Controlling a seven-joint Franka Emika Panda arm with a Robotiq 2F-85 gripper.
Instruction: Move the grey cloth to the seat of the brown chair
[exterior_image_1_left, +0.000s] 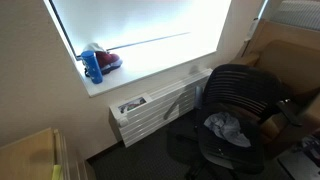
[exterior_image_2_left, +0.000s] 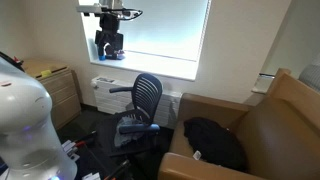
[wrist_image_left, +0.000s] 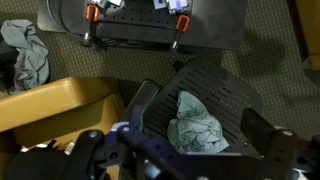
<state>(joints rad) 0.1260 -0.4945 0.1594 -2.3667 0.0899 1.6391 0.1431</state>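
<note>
Gripper (exterior_image_2_left: 110, 52) hanging open and empty high above black office chair (exterior_image_1_left: 240, 95), grey cloth (exterior_image_1_left: 227, 127) lying crumpled on its seat, brown chair (exterior_image_2_left: 285, 120) standing beside it

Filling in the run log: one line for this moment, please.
stage: pre-grasp | crumpled grey cloth: on black mesh office chair seat, ungrasped | brown upholstered chair: no grey cloth

Brown chair (exterior_image_2_left: 282, 118) partly beyond the view's edge
</note>
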